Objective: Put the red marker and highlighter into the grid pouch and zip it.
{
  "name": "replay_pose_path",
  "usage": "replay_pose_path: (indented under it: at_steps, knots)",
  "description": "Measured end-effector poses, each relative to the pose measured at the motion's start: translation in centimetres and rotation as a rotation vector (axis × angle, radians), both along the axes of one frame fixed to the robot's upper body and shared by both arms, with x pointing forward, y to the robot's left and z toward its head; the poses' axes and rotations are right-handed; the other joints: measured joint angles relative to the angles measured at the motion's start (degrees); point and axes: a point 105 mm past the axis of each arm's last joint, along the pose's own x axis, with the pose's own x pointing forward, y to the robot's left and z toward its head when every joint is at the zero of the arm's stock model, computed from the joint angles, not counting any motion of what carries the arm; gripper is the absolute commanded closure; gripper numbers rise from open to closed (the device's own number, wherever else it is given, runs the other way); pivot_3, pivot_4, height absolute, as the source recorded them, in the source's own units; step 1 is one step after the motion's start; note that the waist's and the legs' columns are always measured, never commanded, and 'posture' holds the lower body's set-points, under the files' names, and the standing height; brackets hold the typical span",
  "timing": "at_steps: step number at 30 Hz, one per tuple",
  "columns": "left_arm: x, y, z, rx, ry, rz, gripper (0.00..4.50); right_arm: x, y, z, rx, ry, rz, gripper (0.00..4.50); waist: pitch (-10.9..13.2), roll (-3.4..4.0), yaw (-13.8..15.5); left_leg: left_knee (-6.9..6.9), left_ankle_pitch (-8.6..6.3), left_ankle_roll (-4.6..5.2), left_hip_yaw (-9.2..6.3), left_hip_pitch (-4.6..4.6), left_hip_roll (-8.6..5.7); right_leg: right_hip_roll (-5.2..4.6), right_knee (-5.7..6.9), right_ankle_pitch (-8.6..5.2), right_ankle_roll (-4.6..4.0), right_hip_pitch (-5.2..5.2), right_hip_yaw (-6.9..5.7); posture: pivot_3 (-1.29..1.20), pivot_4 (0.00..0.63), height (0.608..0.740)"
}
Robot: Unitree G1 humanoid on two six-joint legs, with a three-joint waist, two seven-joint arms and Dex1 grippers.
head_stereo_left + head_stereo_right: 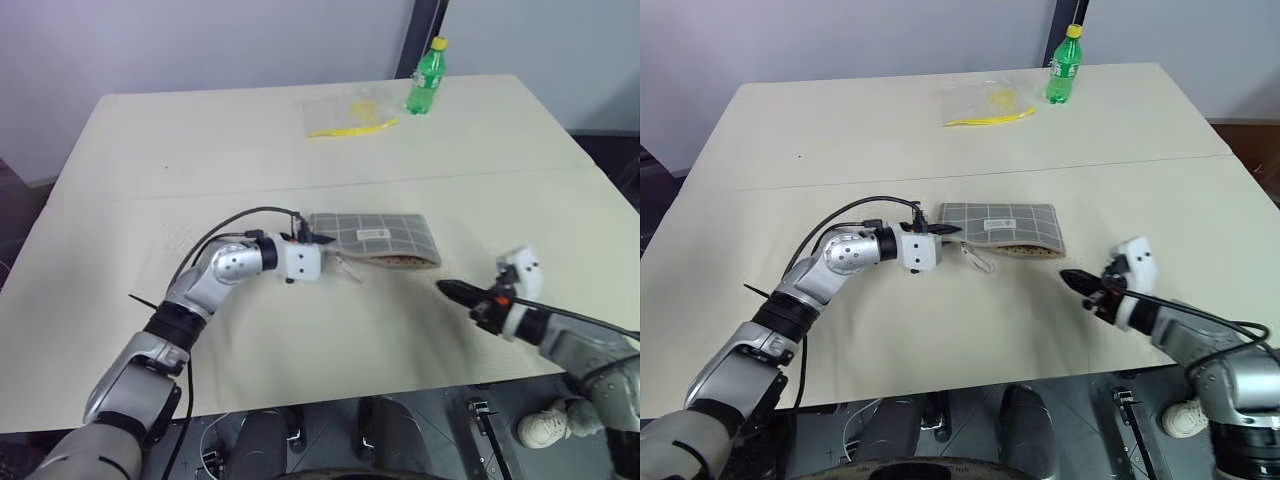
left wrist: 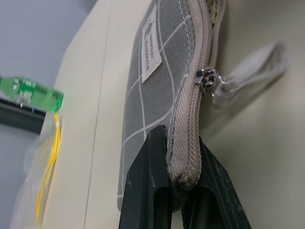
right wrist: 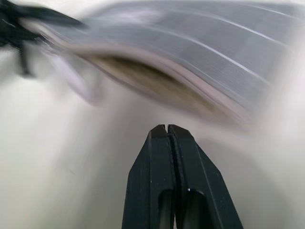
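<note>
Left hand [image 1: 313,238] pinching the zip-end corner of the grid pouch [image 1: 385,238]; right hand [image 1: 450,291] pressed together, empty, near the pouch's open long edge. Held up mid-bench [image 1: 200,150], long axis running sideways from the left hand, mouth gaping toward the robot, zip pull [image 2: 208,79] just beside the pinched end. Marker and highlighter probably inside; zipping left.

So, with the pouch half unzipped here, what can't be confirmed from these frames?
- Red marker and highlighter: whether they lie inside the grid pouch; its fabric hides the interior in the eye views, and motion blur smears the opening in the right wrist view.
- Label text: too small.
- Clear bag's yellow contents: too far away.
</note>
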Motion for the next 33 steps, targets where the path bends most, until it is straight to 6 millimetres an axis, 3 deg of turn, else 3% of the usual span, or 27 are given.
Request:
replay_pose_path:
  at_steps: [3, 6, 9, 10, 12, 14, 16, 19, 26, 33]
  knots:
    - [0.4, 0.7, 0.1, -0.029, 0.017, 0.028, 4.50, -0.7, -2.4, -0.1, -0.064, -0.003, -0.032, 4.44, 0.0, -0.01, 0.0, 0.00, 0.00, 0.00, 0.00, 0.01, 0.00, 0.00, 0.00, 0.00, 0.00, 0.01, 0.00, 0.00, 0.150, 0.740]
    - [0.7, 1.3, 0.4, -0.065, 0.029, 0.051, 4.50, -0.8, -2.4, 0.0, -0.080, -0.033, -0.022, 4.44, 0.0, -0.01, -0.1, 0.00, 0.00, 0.00, 0.00, 0.03, 0.01, 0.00, 0.00, 0.00, 0.00, 0.01, 0.01, 0.00, 0.150, 0.740]
    - [0.7, 1.1, 0.6, -0.091, 0.040, 0.047, 4.50, 0.1, -0.3, 0.9, -0.032, -0.104, 0.002, 4.44, 0.0, -0.01, -0.2, 0.00, 0.01, -0.03, 0.00, 0.04, 0.04, 0.02, 0.01, 0.00, 0.00, 0.01, 0.01, 0.00, 0.150, 0.740]
    - [0.7, 0.8, 0.6, -0.101, 0.041, 0.041, 4.50, 0.5, 1.4, 1.4, 0.003, -0.140, 0.031, 4.21, 0.0, 0.00, -0.2, 0.00, 0.02, -0.04, -0.01, 0.04, 0.04, 0.01, 0.02, 0.00, 0.00, 0.00, 0.01, 0.00, 0.150, 0.740]
    - [0.5, 0.1, 0.9, -0.115, 0.038, 0.024, 4.50, 0.6, 4.8, 1.8, 0.090, -0.160, 0.103, 3.61, 0.0, -0.01, 0.0, 0.00, 0.02, -0.04, -0.05, 0.02, 0.04, 0.01, 0.02, 0.00, 0.01, 0.01, -0.01, 0.00, 0.150, 0.740]
    - [0.4, -0.1, 0.9, -0.109, 0.032, 0.018, 4.50, 0.8, 6.9, 1.3, 0.152, -0.145, 0.118, 2.61, 0.0, -0.01, 0.1, 0.00, 0.00, -0.02, -0.05, 0.01, -0.02, -0.02, -0.01, 0.00, 0.00, -0.08, -0.02, 0.00, 0.150, 0.740]
    - [0.3, -0.2, 0.9, -0.098, 0.023, 0.012, 4.50, 0.8, 8.5, 0.3, 0.184, -0.105, 0.119, 1.43, 0.0, -0.01, 0.1, 0.01, -0.03, 0.04, -0.04, 0.00, -0.05, -0.05, -0.08, 0.00, -0.01, -0.07, -0.01, 0.00, 0.150, 0.740]
    - [0.3, -0.6, 1.1, -0.095, 0.011, 0.002, 4.50, 1.3, 10.1, -0.2, 0.200, -0.100, 0.102, 0.03, 0.0, -0.01, 0.0, 0.02, -0.04, 0.03, 0.00, 0.00, -0.06, -0.06, -0.08, 0.00, -0.01, -0.04, 0.00, 0.00, 0.150, 0.740]
    - [-0.1, -1.6, 1.7, -0.094, -0.012, -0.025, 4.50, 3.2, 12.8, 0.8, 0.260, -0.130, 0.101, 0.03, 0.0, 0.00, -0.1, 0.01, 0.01, -0.01, 0.00, 0.00, -0.01, 0.00, 0.04, 0.01, 0.01, -0.01, 0.00, 0.00, 0.150, 0.740]
    - [-0.6, -2.4, 1.8, -0.085, -0.024, -0.054, 4.50, 4.4, 13.8, 0.9, 0.287, -0.123, 0.091, 0.03, 0.0, 0.00, -0.2, 0.01, 0.01, -0.01, 0.01, 0.00, -0.01, 0.01, 0.05, 0.01, 0.01, -0.01, 0.00, 0.00, 0.150, 0.740]
